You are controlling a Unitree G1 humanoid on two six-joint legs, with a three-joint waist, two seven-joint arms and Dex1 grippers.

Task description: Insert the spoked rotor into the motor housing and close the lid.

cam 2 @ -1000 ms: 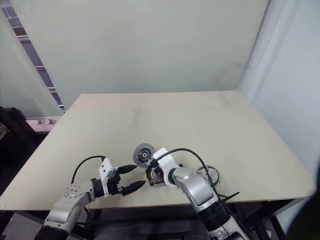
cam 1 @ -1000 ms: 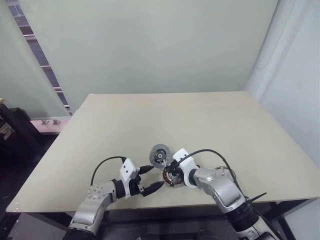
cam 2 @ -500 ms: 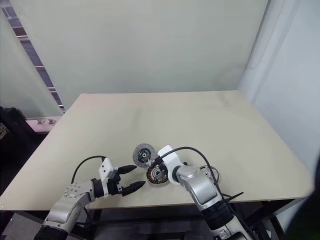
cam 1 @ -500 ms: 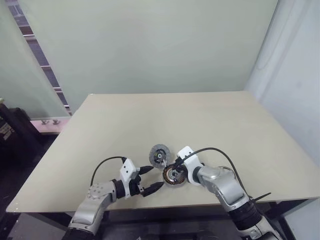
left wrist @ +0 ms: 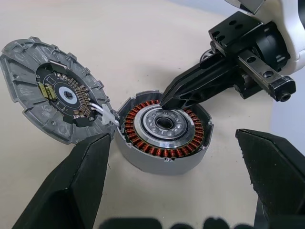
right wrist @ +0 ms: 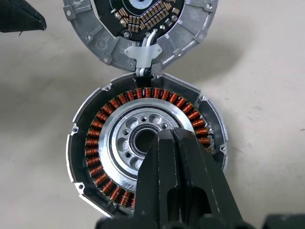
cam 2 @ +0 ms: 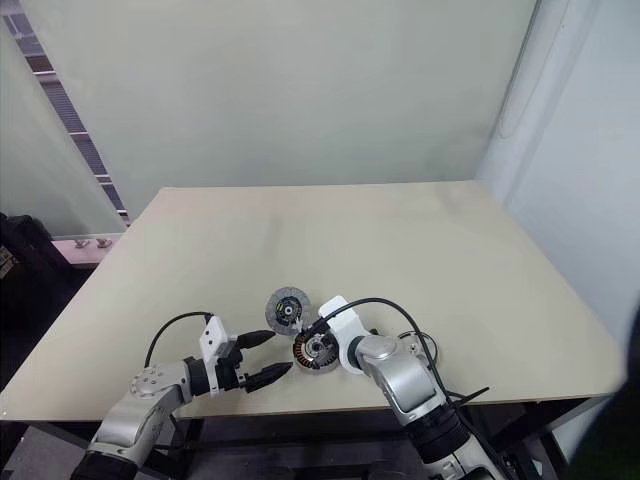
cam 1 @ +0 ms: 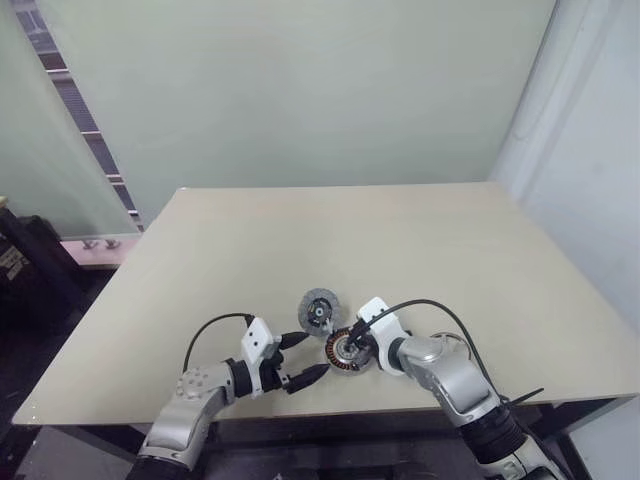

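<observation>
The motor housing (right wrist: 75,157) lies on the table near its front edge. The stator sits inside it, a copper winding ring around a silver hub with holes. The lid (right wrist: 188,36), a grey disc with a circuit board on its inner face, lies open beside the housing, joined to it by white wires. My right gripper (right wrist: 167,134) is shut, holds nothing, and its tips are over the stator's hub. My left gripper (cam 1: 316,352) stands open just left of the housing (cam 1: 345,352), apart from it.
The beige table (cam 1: 400,250) stretches wide behind the parts; its front edge runs just below both grippers. A silver ring-shaped part (cam 2: 425,345) lies partly behind my right forearm. A black cable (cam 1: 420,303) loops over the right wrist.
The hub's silver face in the housing, covered by the right gripper a second ago, now shows. The left gripper has stayed where it was.
</observation>
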